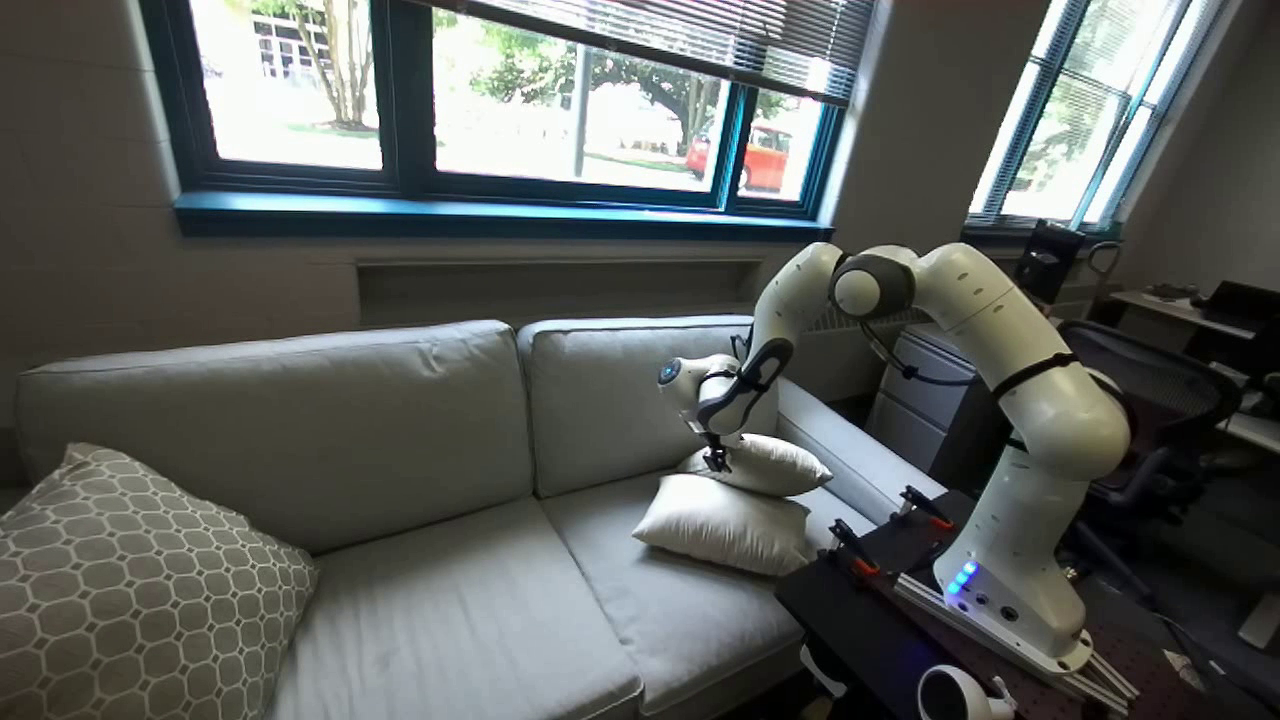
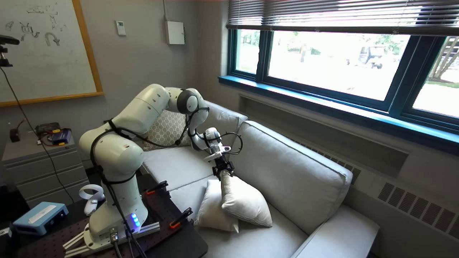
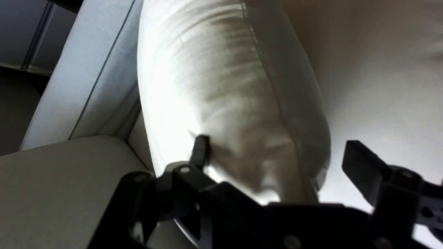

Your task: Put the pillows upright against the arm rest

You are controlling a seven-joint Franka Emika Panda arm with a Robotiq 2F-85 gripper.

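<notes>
Two cream-white pillows are on the sofa seat near the arm rest (image 1: 850,450). The pillow closer to the backrest (image 2: 247,202) is tilted and overlaps the other pillow (image 2: 211,215). My gripper (image 3: 282,154) is at a corner of that backrest-side pillow, its jaws wide apart on either side of the fabric. In the wrist view the left fingertip (image 3: 200,150) appears to touch the pillow, while the right fingertip (image 3: 361,166) stands apart from it. The arm rest (image 3: 91,65) runs beside the pillow there. In an exterior view the gripper (image 1: 716,458) partly covers this pillow (image 1: 780,467).
The sofa's back cushion (image 2: 287,172) rises behind the pillows. A big lattice-patterned pillow (image 1: 150,590) lies at the far end of the couch. The robot's dark table (image 1: 850,620), with clamps (image 1: 855,548) on its edge, borders the seat front. A filing cabinet (image 1: 915,390) stands beyond the arm rest.
</notes>
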